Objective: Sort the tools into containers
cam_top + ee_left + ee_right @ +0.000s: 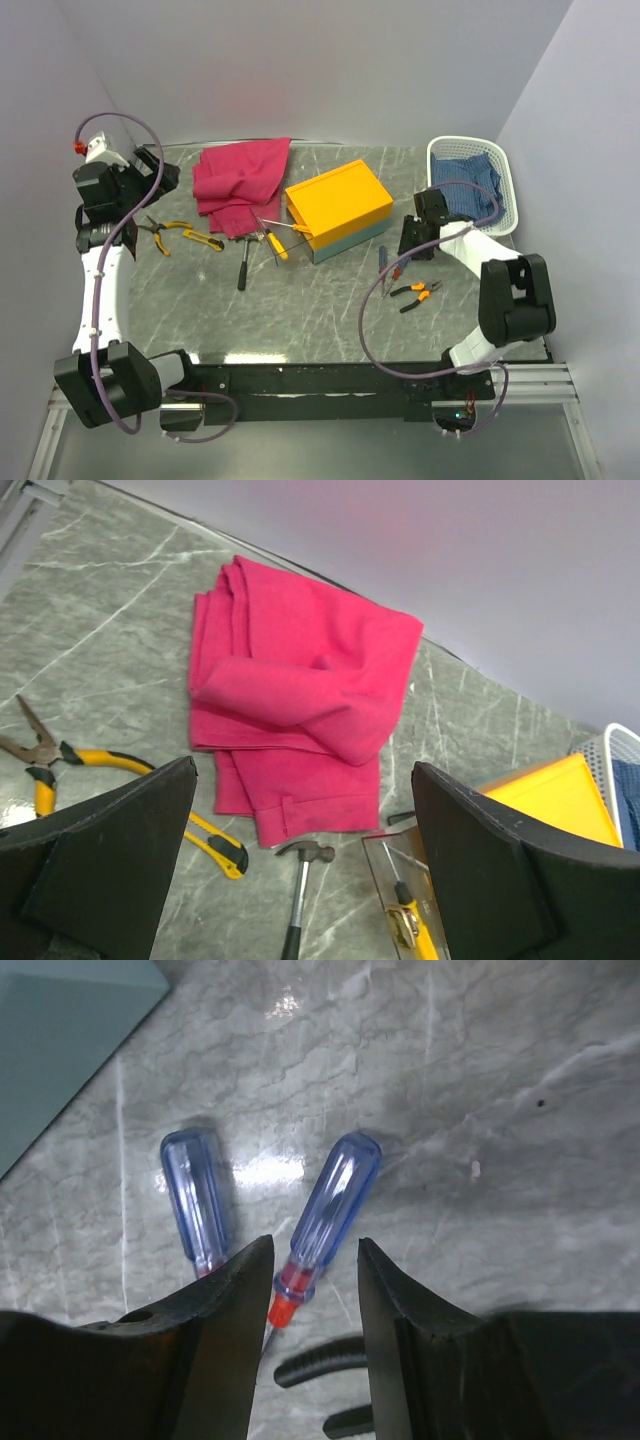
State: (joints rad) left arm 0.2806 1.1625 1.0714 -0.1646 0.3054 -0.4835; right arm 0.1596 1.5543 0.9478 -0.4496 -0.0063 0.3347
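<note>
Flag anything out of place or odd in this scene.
The white basket holds a blue checked cloth, which is no tool. A magenta cloth lies crumpled beside the toolbox, which sits turned at an angle.

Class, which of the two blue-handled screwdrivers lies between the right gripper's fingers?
The slanted screwdriver, its handle inside the open right gripper; the other screwdriver lies outside the fingers, nearer the toolbox.

- Toolbox [340,200] is orange-yellow over a teal-grey base.
- Folded cloth [300,700] is magenta.
- Basket [512,200] is white lattice.
- Red-collared screwdriver [330,1200] has a translucent blue handle.
- Desk [330,310] is grey, white-veined marble.
</note>
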